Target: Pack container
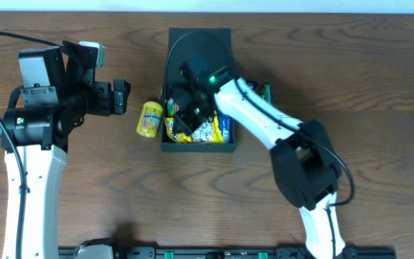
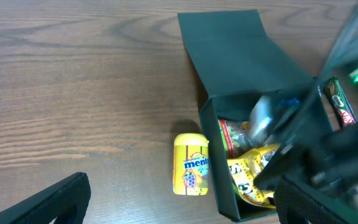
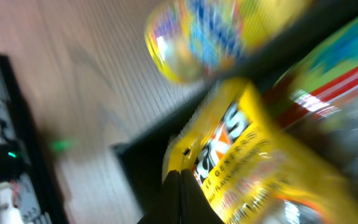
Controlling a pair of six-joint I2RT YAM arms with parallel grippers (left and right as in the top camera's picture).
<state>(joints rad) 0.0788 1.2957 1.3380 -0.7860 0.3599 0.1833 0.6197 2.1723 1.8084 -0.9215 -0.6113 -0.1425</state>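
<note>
Both arms rise from the near edge of the wooden tabletop (image 1: 85, 208), the left one at the left side and the right one right of centre. The right arm slants toward the far edge, and the right gripper (image 1: 185, 108) hangs inside the container (image 1: 196, 148), just above a crinkled yellow packet (image 1: 191, 134). The wrist view there is too blurred to tell whether its jaws are apart or closed. The container sits around the middle of the tabletop's width, nearer the far edge. It is partly filled, with a blue packet (image 1: 226, 129) beside the yellow one. A yellow Mentos bottle (image 1: 149, 119) lies on the tabletop just outside its left wall. Left of the bottle, the left gripper (image 1: 123, 96) hovers with its jaws spread wide and nothing between them. A green-wrapped bar (image 1: 266, 91) lies beside the container's right wall. The lid flap (image 1: 200, 42) lies open toward the far edge.
</note>
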